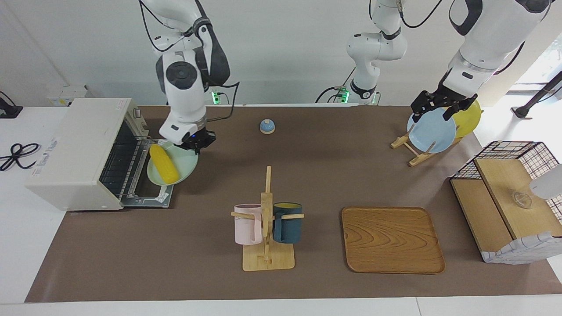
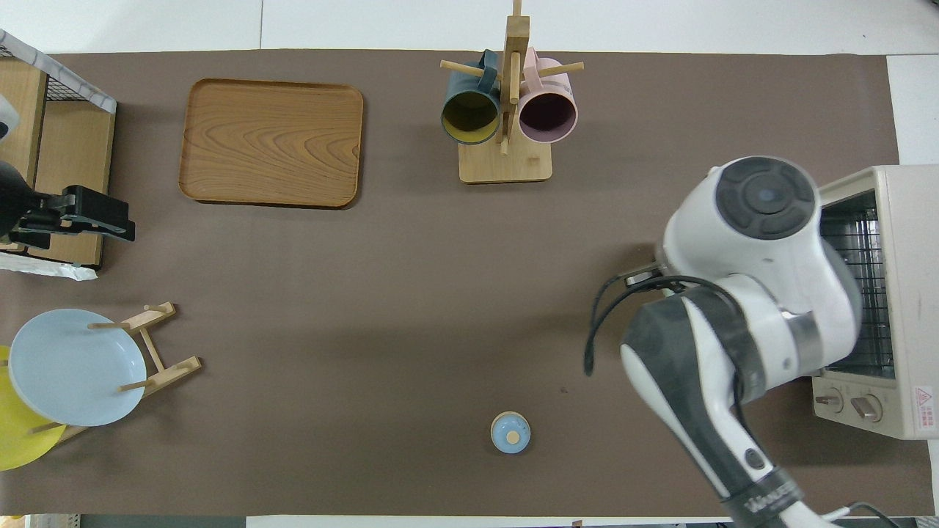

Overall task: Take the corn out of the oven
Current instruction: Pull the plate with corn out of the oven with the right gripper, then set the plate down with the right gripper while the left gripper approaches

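The off-white oven [image 1: 74, 153] stands at the right arm's end of the table, its door folded down flat [image 1: 149, 195]. The yellow corn [image 1: 163, 164] lies on a pale green plate [image 1: 186, 164] just in front of the oven's opening, over the lowered door. My right gripper [image 1: 193, 144] is at the plate's rim nearest the robots and looks shut on it. In the overhead view the right arm hides the corn and plate, and only the oven [image 2: 906, 293] shows. My left gripper [image 1: 432, 115] waits open, raised near the plate rack.
A mug tree [image 1: 267, 219] with a pink and a dark blue mug stands mid-table. A wooden tray [image 1: 392, 239] lies beside it. A small blue bell [image 1: 267, 126] sits near the robots. A rack holds a blue plate [image 1: 431, 131] and a yellow plate [image 1: 470, 118]. A wooden box with a wire basket [image 1: 505, 202] is at the left arm's end.
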Action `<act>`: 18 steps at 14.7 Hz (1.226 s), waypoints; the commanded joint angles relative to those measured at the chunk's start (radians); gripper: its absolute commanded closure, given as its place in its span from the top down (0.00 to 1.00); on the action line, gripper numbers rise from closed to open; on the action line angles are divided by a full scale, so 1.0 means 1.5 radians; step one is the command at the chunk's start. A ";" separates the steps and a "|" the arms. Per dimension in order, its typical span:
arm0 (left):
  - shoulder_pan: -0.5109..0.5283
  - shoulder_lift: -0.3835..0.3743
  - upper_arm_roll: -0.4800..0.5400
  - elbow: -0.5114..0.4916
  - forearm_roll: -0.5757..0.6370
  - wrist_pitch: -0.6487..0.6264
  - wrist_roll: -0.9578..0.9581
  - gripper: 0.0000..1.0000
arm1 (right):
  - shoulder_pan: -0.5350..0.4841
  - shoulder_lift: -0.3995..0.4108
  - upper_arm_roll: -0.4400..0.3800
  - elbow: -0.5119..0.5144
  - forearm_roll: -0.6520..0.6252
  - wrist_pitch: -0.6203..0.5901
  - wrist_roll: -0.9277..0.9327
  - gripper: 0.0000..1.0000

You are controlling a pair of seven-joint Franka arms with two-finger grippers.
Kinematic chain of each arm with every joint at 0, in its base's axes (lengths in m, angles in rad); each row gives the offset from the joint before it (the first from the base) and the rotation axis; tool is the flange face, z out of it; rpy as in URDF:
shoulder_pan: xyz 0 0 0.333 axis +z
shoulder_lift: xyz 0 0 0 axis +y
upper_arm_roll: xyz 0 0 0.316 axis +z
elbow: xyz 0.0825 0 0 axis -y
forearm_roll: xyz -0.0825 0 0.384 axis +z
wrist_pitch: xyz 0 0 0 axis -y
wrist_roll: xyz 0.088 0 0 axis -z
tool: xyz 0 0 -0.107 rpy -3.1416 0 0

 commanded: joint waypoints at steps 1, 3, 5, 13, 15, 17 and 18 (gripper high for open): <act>0.008 -0.007 -0.002 -0.010 -0.007 -0.003 0.005 1.00 | 0.101 0.057 -0.001 0.064 0.001 -0.008 0.143 0.00; 0.008 -0.007 -0.002 -0.010 -0.007 -0.003 0.003 1.00 | 0.139 0.083 0.002 0.087 0.026 0.002 0.210 0.00; 0.008 -0.009 -0.002 -0.012 -0.007 -0.007 0.003 1.00 | 0.174 0.100 0.002 0.091 0.065 0.038 0.251 0.00; 0.023 -0.017 -0.001 -0.029 -0.007 -0.001 0.003 1.00 | 0.290 0.211 0.003 0.107 0.067 0.180 0.412 0.00; 0.023 -0.020 -0.001 -0.032 -0.007 -0.001 0.003 1.00 | 0.269 0.214 0.004 0.109 0.077 0.207 0.409 0.13; 0.024 -0.020 -0.001 -0.032 -0.007 0.000 0.005 1.00 | 0.265 0.216 0.004 0.110 0.118 0.228 0.401 0.44; 0.023 -0.020 -0.001 -0.032 -0.007 0.001 0.006 1.00 | 0.264 0.215 0.004 0.119 0.120 0.226 0.401 0.47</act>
